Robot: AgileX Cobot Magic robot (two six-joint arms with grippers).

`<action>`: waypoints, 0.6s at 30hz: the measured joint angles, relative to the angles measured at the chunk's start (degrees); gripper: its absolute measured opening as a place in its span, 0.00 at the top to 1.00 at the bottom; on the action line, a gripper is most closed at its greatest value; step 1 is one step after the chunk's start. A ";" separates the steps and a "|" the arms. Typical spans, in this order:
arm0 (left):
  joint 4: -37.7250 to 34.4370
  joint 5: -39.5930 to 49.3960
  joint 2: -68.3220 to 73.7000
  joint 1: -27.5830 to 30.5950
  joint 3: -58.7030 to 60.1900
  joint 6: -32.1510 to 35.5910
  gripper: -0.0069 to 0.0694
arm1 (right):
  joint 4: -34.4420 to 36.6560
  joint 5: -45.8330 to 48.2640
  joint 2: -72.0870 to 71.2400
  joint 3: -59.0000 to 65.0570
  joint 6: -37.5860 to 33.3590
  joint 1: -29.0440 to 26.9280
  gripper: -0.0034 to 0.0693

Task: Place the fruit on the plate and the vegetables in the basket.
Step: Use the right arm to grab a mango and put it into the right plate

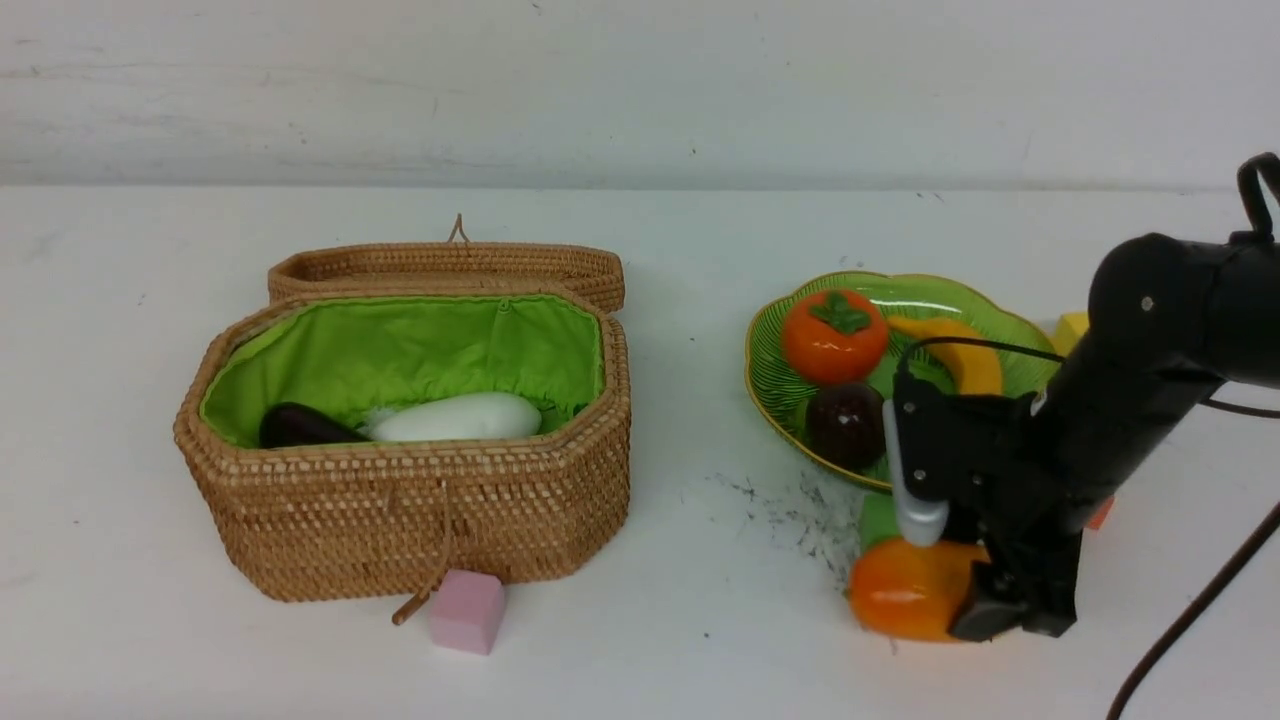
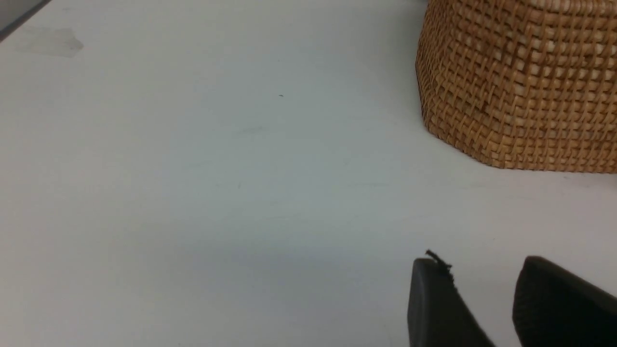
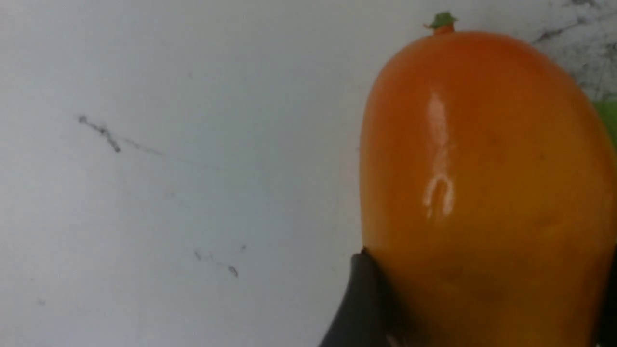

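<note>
A big white table [image 1: 640, 660] fills most of the front view. Behind it is a pale wall [image 1: 640, 90] with a few small dark specks. A small pink cube [image 1: 467, 611] sits on the table, near the front. A little bit of a yellow cube [image 1: 1072, 328] peeks out far over on the right side. Lower down on that side, a tiny bit of something orange-red [image 1: 1101, 514] shows too, but it is too hidden to tell what it is. The table has a patch of black scratchy marks [image 1: 800, 515] near the middle right. A dark cable [image 1: 1190, 610] hangs down in the right corner.
</note>
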 joint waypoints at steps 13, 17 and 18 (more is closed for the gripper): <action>0.00 0.00 0.00 0.00 0.00 0.00 0.60 | 0.14 3.91 -5.63 0.81 1.89 0.00 0.17; 0.00 0.00 0.00 0.00 0.00 0.00 0.60 | 3.09 2.35 -8.09 -0.02 6.85 -0.82 0.17; 0.00 0.00 0.00 0.00 0.00 0.00 0.60 | 4.59 0.16 -8.19 -1.26 11.78 -1.63 0.17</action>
